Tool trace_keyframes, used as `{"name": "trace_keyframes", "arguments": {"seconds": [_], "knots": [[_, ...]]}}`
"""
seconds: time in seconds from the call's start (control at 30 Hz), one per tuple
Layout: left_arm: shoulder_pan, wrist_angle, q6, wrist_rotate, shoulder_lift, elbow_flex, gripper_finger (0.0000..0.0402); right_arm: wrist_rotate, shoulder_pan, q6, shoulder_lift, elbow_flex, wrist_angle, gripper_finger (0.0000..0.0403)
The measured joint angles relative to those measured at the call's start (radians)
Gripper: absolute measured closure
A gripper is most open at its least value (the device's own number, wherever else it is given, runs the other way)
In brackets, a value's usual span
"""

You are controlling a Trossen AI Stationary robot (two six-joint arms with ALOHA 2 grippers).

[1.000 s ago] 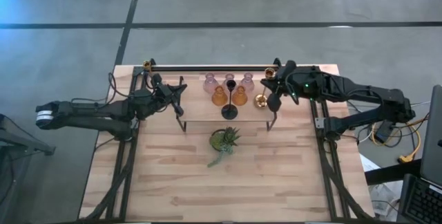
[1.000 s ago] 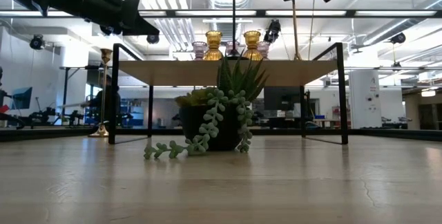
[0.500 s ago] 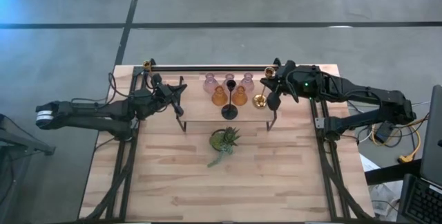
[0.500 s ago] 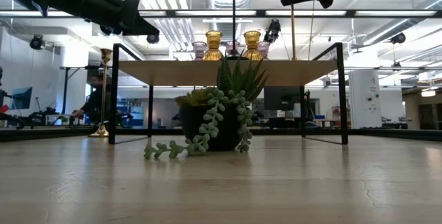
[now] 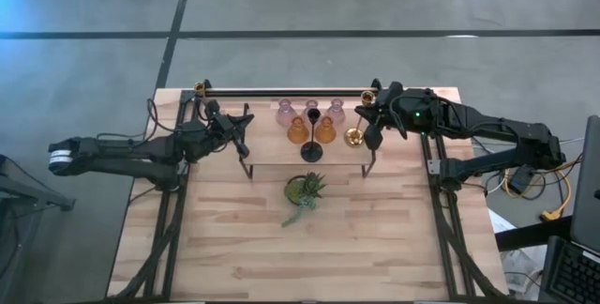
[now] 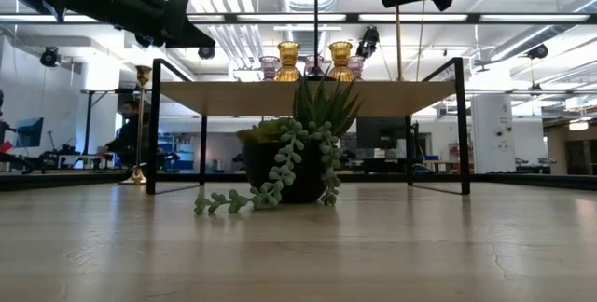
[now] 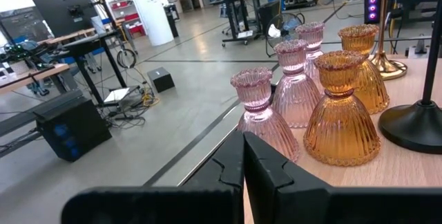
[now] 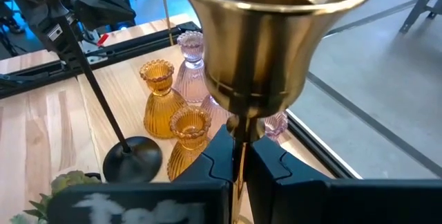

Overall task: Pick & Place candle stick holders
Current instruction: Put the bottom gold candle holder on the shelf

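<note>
Right gripper (image 8: pixel 238 156) clamped on stem of brass candle stick holder (image 8: pixel 266 41), at right end of small shelf (image 5: pixel 272 159). Long axis upright, cup up, base (image 5: pixel 353 137) down. Left gripper (image 7: pixel 243 175) pressed shut, empty, left of pink holders (image 7: pixel 293 86) and amber holders (image 7: pixel 343 110).

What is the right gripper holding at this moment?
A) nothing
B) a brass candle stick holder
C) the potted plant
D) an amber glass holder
B: the right wrist view shows the right gripper fingers closed on the stem of the brass candle stick holder.
</note>
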Motion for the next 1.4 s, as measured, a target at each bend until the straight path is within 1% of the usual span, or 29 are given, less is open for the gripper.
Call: {"name": "trace_keyframes", "arguments": {"seconds": [0.67, 1.2, 1.3, 1.4], "knots": [[0.000, 0.000, 0.000, 0.000, 0.000, 0.000, 0.0394, 0.001, -0.037, -0.003, -0.003, 0.000, -0.013, 0.0391], [0.000, 0.000, 0.000, 0.000, 0.000, 0.000, 0.0394, 0.002, -0.039, -0.003, -0.002, -0.001, -0.013, 0.0390], [0.000, 0.000, 0.000, 0.000, 0.000, 0.000, 0.0394, 0.002, -0.039, -0.005, -0.002, -0.001, -0.014, 0.0381], [0.000, 0.000, 0.000, 0.000, 0.000, 0.000, 0.0394, 0.002, -0.039, -0.006, 0.001, -0.003, -0.025, 0.0351]]}}
